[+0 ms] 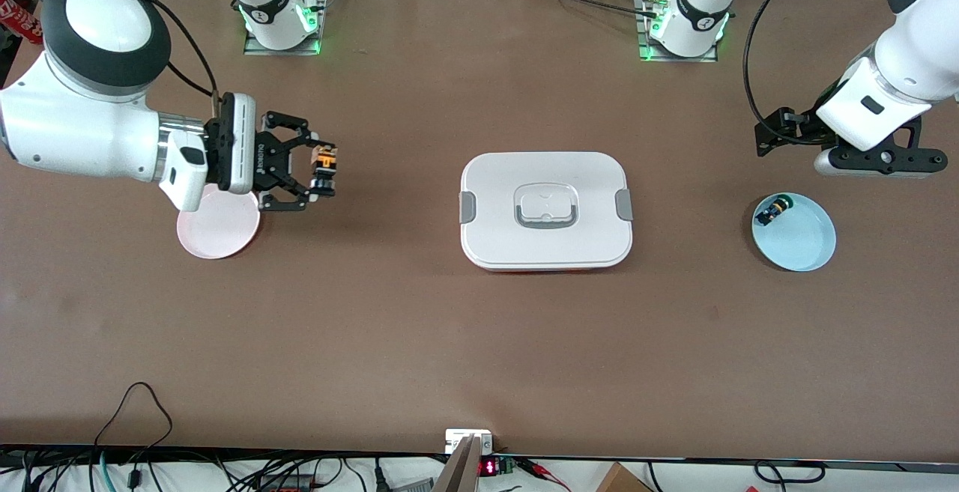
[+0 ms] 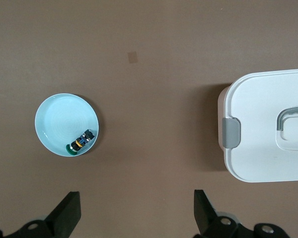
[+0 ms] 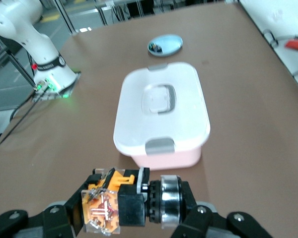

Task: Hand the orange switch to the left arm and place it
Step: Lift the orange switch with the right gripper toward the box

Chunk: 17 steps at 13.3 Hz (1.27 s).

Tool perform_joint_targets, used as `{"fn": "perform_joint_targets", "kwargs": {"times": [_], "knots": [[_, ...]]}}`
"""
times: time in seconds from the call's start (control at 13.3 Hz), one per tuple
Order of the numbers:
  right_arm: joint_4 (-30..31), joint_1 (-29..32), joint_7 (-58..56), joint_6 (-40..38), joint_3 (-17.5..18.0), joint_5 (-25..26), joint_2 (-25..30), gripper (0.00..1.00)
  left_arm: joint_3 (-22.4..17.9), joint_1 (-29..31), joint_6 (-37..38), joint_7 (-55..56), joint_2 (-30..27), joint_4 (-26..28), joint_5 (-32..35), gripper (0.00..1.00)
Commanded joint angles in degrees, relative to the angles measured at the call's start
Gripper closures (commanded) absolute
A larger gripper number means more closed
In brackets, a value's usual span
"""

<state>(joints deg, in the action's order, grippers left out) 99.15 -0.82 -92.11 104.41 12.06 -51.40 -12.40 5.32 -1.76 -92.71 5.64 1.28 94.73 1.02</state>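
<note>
— Since the right end effector [image 1: 324,170] is clamped on the orange switch [image 1: 324,163], how does that hold look to you?

— Sound enough. Its fingers pinch the switch end to end, one at the orange block, the other at the silver collar, as the right wrist view shows. It hangs in the air toward the right arm's end of the table from the box [image 1: 545,210], just beside the pink plate [image 1: 217,231].

— And how will it handle?

— Light, I'd judge, and rigid: hard plastic with metal contacts. Small and rounded, so it could roll or twist in a loose pinch. The bare contacts look like the delicate part.

— Where should the other arm take it?

— On the black middle, which is free between the fingers, across flat faces if possible.

— Is the left end effector [image 2: 136,210] ready?

— Its fingers stand wide apart and empty. It waits over the table toward the left arm's end from the box, near the blue plate [image 1: 805,241], where a second small switch [image 1: 772,212] lies.
</note>
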Motion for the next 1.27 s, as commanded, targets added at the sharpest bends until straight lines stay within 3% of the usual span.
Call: {"fn": "perform_joint_targets", "kwargs": {"times": [0.0, 0.75, 1.2], "knots": [[2.27, -0.76, -8.05, -0.08, 0.16, -9.12, 0.01, 0.87, 0.04, 0.01, 0.78, -0.19, -0.49, -0.33, -0.40, 0.00], [4.39, -4.01, -24.42, -2.63, 0.16, -33.04, -4.11, 0.87, 0.04, -0.08, 1.91, 0.16, -0.23, -0.51, -1.63, 0.00], [5.09, -7.26, -25.66, -0.97, 0.16, -39.73, -5.35, 0.87, -0.75, 0.97, 4.90, 0.25, 2.58, -2.44, -13.66, 0.00]]}}
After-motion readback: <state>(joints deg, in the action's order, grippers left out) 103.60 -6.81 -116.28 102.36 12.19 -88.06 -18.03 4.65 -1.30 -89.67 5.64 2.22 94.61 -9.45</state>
